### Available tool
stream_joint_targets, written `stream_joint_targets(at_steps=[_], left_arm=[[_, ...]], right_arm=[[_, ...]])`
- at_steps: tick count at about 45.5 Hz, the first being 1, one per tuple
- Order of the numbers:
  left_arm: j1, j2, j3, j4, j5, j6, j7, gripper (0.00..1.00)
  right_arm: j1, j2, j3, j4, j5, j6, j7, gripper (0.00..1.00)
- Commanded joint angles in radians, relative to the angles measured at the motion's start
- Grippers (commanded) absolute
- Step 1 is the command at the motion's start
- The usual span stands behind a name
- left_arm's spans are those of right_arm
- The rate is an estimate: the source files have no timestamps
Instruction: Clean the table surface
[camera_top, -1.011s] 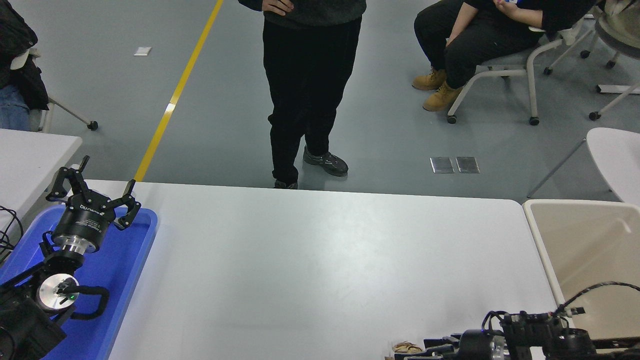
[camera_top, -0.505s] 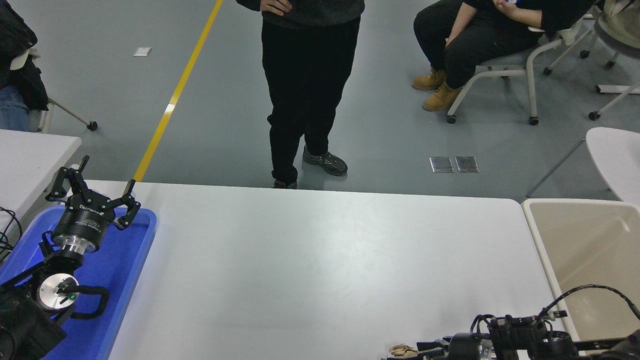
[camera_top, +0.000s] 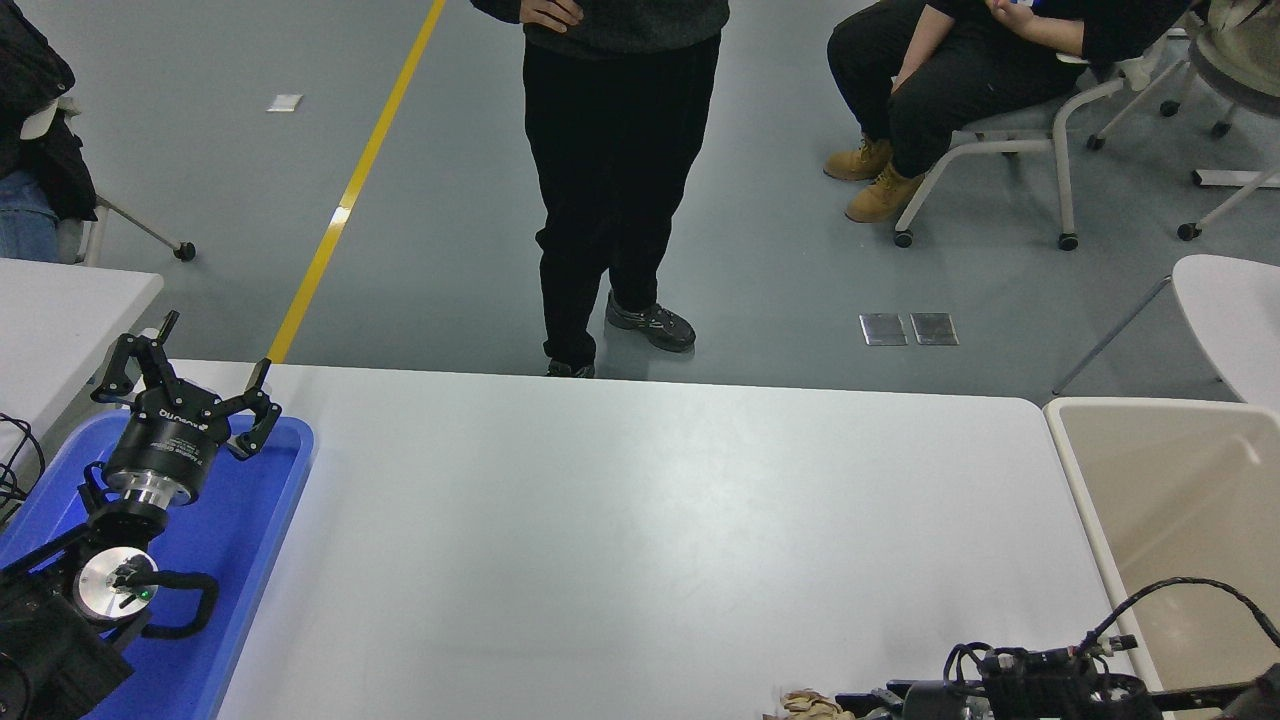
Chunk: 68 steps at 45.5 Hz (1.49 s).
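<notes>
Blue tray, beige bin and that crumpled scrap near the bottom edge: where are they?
Blue tray (camera_top: 262, 520), head view, bare floor.
Beige bin (camera_top: 1165, 500), head view, inside wall.
Crumpled scrap (camera_top: 812, 704), head view, its middle.

We've got the table surface (camera_top: 640, 520) filling about a third of the view: big matte white top, rounded far corner, flat and level, with a small tan crumpled scrap (camera_top: 812, 703) at its near edge.
</notes>
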Motion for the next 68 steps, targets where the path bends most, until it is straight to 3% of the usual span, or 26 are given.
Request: stream_joint_targets(at_steps=[1,4,9,11,12,23,43,56,68], left_arm=[[0.000,0.000,0.000,0.000,0.000,0.000,0.000,1.00],[0.000,0.000,0.000,0.000,0.000,0.000,0.000,1.00],[0.000,0.000,0.000,0.000,0.000,0.000,0.000,1.00],[0.000,0.001,0.000,0.000,0.000,0.000,0.000,1.00],[0.000,0.000,0.000,0.000,0.000,0.000,0.000,1.00],[0.000,0.000,0.000,0.000,0.000,0.000,0.000,1.00],[0.000,0.000,0.000,0.000,0.000,0.000,0.000,1.00],[0.000,0.000,0.000,0.000,0.000,0.000,0.000,1.00],[0.000,0.000,0.000,0.000,0.000,0.000,0.000,1.00]], right_arm=[[-0.006,0.003,-0.014,-0.015,-0.034,-0.024,0.002,0.91],[-0.006,0.004,-0.014,-0.015,-0.034,-0.024,0.002,0.85],[-0.005,0.007,-0.015,-0.016,-0.035,-0.024,0.002,0.67],[-0.005,0.007,-0.015,-0.019,-0.034,-0.024,0.002,0.58],[-0.003,0.007,-0.017,-0.021,-0.035,-0.022,0.002,0.49],[0.007,-0.006,-0.015,-0.015,-0.035,-0.013,0.002,0.00],[0.037,-0.167,-0.009,0.120,-0.017,0.022,0.046,0.00],[0.121,-0.428,0.001,0.313,0.011,0.093,0.118,0.00],[0.228,-0.647,0.021,0.379,0.073,0.175,0.221,0.00]])
